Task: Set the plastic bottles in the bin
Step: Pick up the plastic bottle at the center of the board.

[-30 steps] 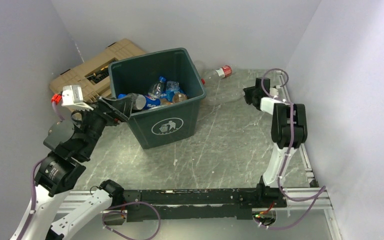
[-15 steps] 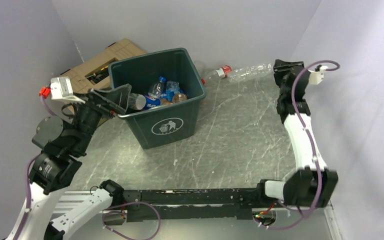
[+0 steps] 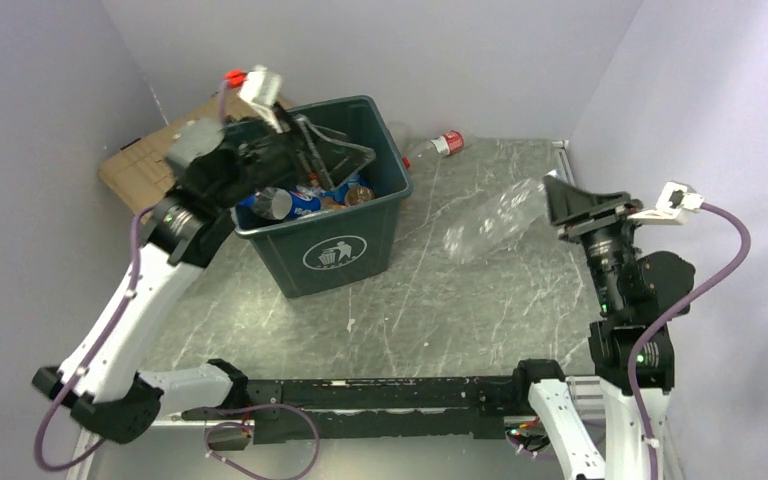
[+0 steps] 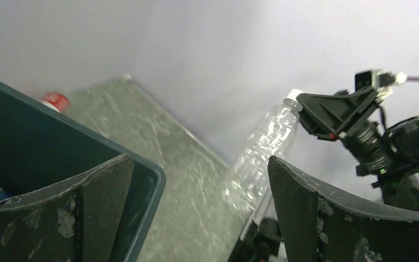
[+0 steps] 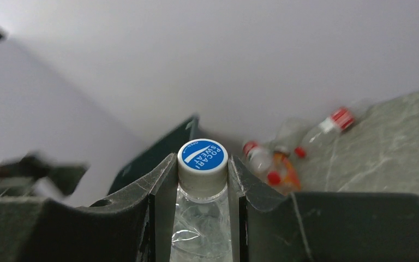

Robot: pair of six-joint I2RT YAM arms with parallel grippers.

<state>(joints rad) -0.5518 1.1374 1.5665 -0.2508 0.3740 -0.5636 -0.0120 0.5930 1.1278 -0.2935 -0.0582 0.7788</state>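
A clear, crinkled plastic bottle (image 3: pixel 488 228) with a blue-and-white cap (image 5: pixel 202 155) is held tilted to the right of the bin, its neck clamped by the right gripper (image 3: pixel 557 205). The dark green tapered bin (image 3: pixel 355 255) holds a heap of crushed bottles (image 3: pixel 325 190). The left gripper (image 3: pixel 338 152) hangs spread wide above it. One red-capped bottle (image 3: pixel 438 146) lies behind the bin on the marbled table (image 3: pixel 440 300).

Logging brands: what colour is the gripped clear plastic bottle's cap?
Cap: blue top, white lettering; right wrist view.
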